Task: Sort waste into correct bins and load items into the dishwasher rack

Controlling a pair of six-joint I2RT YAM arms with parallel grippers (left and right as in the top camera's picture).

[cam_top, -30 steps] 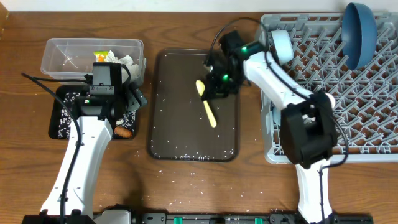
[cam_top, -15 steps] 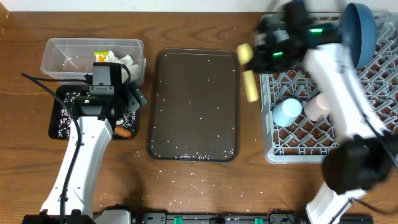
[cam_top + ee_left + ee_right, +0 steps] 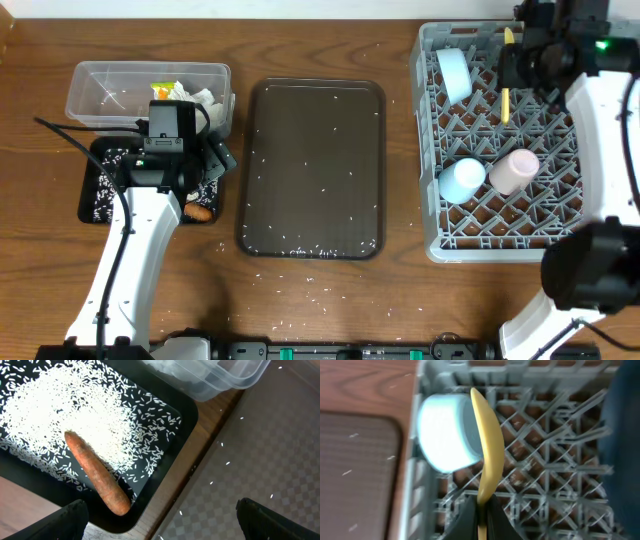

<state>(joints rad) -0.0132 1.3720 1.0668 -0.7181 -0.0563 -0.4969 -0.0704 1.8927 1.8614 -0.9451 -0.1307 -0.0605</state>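
My right gripper is shut on the yellow spoon and holds it over the far part of the grey dishwasher rack. In the right wrist view the spoon sticks out of the shut jaws, beside the pale bowl. The bowl, blue cup and pink cup lie in the rack. The dark blue dish shows only at the right edge of that view. My left gripper is open and empty above the black tray's corner, near the carrot and rice.
The clear tub at the far left holds white tissues and the yellow-green wrapper. The dark brown serving tray lies in the middle with scattered rice grains. More grains lie on the table in front of it.
My right gripper lifted the yellow spoon off the brown serving tray and carried it right, over the far part of the rack. The left arm has not moved.
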